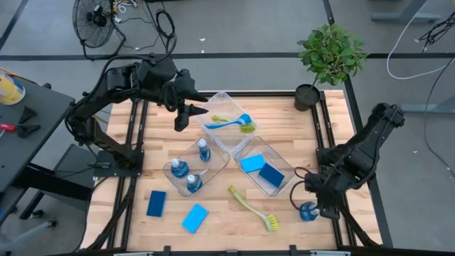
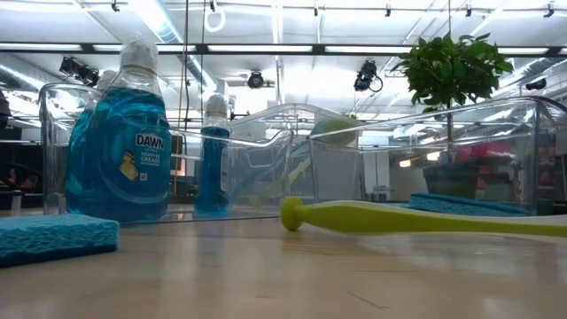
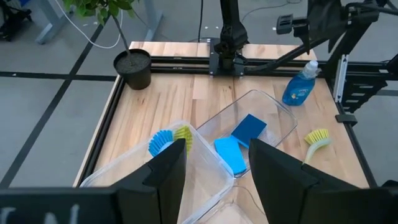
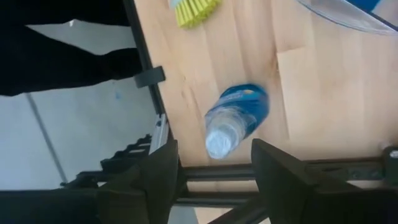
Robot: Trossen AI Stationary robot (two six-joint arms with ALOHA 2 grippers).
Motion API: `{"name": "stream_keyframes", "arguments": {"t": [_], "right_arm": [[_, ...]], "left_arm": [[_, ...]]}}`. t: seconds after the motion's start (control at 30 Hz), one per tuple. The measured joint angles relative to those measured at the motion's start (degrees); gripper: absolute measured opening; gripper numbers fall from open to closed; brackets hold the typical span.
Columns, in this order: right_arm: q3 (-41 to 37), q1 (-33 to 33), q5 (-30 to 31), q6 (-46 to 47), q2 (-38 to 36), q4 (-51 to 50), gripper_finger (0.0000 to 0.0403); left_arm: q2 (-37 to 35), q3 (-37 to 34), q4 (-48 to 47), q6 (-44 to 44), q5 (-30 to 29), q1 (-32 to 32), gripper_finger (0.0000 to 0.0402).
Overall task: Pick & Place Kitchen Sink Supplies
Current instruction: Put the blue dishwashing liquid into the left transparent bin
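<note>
My right gripper (image 1: 304,200) hangs open over a small clear bottle of blue liquid (image 1: 308,211) that stands on the table by the near right corner. In the right wrist view its fingers flank the bottle's cap (image 4: 219,143) with a gap on each side. My left gripper (image 1: 186,114) is open, up in the air beside the far bin (image 1: 217,99), which holds a blue and a yellow-green brush (image 1: 238,122). A yellow-green brush (image 1: 253,208), a dark-blue sponge (image 1: 156,203) and a light-blue sponge (image 1: 195,218) lie flat on the table.
Three clear bins sit mid-table: the left one (image 1: 169,169) holds three bottles, the right one (image 1: 288,171) two blue sponges. A potted plant (image 1: 309,96) stands at the far right corner. Dark frame rails run along the left and right table edges.
</note>
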Motion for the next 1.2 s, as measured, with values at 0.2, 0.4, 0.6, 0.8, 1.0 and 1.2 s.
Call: {"name": "stream_keyframes", "arguments": {"t": [0.2, 0.4, 0.6, 0.8, 1.0, 1.2], "right_arm": [[0.0, 4.1, 5.5, 0.7, 1.5, -0.1, 0.0203], [0.0, 5.9, 6.6, -3.3, 4.4, -0.1, 0.0203], [0.0, 7.4, 6.7, -3.7, 7.6, 0.1, 0.0203], [0.0, 8.6, 6.5, -1.0, 9.5, 0.3, 0.0203], [0.0, 8.6, 6.5, 1.0, 10.7, 0.2, 0.0203], [0.0, 8.6, 6.5, 1.6, 12.7, -1.0, 0.0204]], "left_arm": [[0.0, 0.0, 0.0, 0.0, 0.0, 0.0, 0.0179], [0.0, 0.0, 0.0, 0.0, 0.0, 0.0, 0.0179], [0.0, 0.0, 0.0, 0.0, 0.0, 0.0, 0.0179], [0.0, 0.0, 0.0, 0.0, 0.0, 0.0, 0.0179], [0.0, 0.0, 0.0, 0.0, 0.0, 0.0, 0.0179], [0.0, 0.0, 0.0, 0.0, 0.0, 0.0, 0.0179]]}}
